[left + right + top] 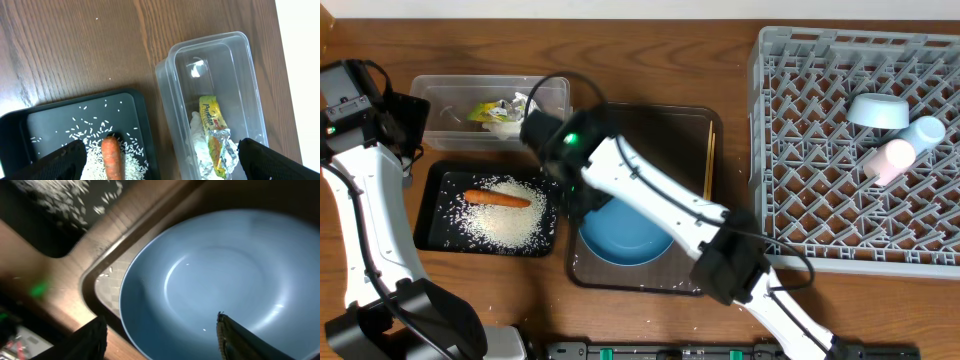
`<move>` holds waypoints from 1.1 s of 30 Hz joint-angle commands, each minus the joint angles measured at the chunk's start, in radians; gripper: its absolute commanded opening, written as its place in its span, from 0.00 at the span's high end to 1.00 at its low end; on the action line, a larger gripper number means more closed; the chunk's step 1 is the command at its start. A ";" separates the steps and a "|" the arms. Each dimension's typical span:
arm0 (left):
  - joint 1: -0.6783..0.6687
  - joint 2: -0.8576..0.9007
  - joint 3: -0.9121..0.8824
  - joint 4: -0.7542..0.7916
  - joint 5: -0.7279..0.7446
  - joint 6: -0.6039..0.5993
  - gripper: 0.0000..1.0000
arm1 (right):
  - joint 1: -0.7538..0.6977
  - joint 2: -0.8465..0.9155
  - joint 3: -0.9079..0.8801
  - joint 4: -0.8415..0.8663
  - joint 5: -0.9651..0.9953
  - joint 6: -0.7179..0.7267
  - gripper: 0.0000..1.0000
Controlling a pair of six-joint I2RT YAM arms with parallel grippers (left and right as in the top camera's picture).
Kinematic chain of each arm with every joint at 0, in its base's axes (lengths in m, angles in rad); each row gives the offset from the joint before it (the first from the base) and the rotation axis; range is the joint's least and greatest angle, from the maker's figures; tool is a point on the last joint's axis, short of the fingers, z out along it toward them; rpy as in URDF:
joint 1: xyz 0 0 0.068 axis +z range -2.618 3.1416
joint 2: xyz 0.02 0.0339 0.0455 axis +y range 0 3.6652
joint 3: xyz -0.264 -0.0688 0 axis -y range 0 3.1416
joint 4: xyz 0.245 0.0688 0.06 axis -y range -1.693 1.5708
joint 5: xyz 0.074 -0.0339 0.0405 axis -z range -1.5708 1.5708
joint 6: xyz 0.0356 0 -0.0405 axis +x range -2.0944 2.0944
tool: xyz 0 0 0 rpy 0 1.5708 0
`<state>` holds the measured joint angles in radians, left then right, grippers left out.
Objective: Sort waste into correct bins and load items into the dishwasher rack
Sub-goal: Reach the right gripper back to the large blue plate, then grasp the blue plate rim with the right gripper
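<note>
The wooden worktop (650, 60) carries four containers. Largest is the grey dishwasher rack (820, 150), filling the 3 o'clock side of the overhead view. In its 1 o'clock corner sit three pieces close together: a small pale blue dish (878, 110), a light-blue cup (926, 132) and a white cup (892, 160) with a pinkish tinge.

Next in size is the dark brown serving tray (650, 112) at the centre. The wide blue bowl (625, 242) rests upright in its 6 o'clock half, and the wooden chopsticks (709, 160) lie along its 3 o'clock rim. The right wrist view shows a few stray grains on the tray floor beside the bowl.

At 9 o'clock the shallow black tray (432, 225) holds a spread of white rice (510, 228) with the orange carrot (497, 199) lying across the top of it. Just beyond it, toward 10 o'clock, the clear tub (440, 100) holds crumpled white tissue (197, 137) and the yellow-green wrapper (212, 117), which lies on the tissue.

The right gripper (160, 320) hangs over the bowl's 9 o'clock side, its fingers partly open and holding nothing. The left gripper (161, 145) hovers above the gap between the black tray and the tub, spread wide and also holding nothing.
</note>
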<state>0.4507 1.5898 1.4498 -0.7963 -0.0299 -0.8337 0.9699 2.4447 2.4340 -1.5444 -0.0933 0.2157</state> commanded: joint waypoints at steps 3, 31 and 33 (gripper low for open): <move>0.004 -0.002 0.011 0.000 -0.008 0.010 0.02 | 0.040 -0.005 -0.108 0.032 0.048 0.055 0.32; 0.004 -0.002 0.011 0.000 -0.008 0.010 0.02 | 0.124 -0.005 -0.278 0.146 0.064 0.151 0.76; 0.004 -0.002 0.011 0.000 -0.008 0.009 0.02 | 0.126 -0.005 -0.278 0.146 0.063 0.151 0.79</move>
<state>0.4507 1.5898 1.4498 -0.7963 -0.0299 -0.8337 1.0840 2.4451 2.1628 -1.3994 -0.0437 0.3565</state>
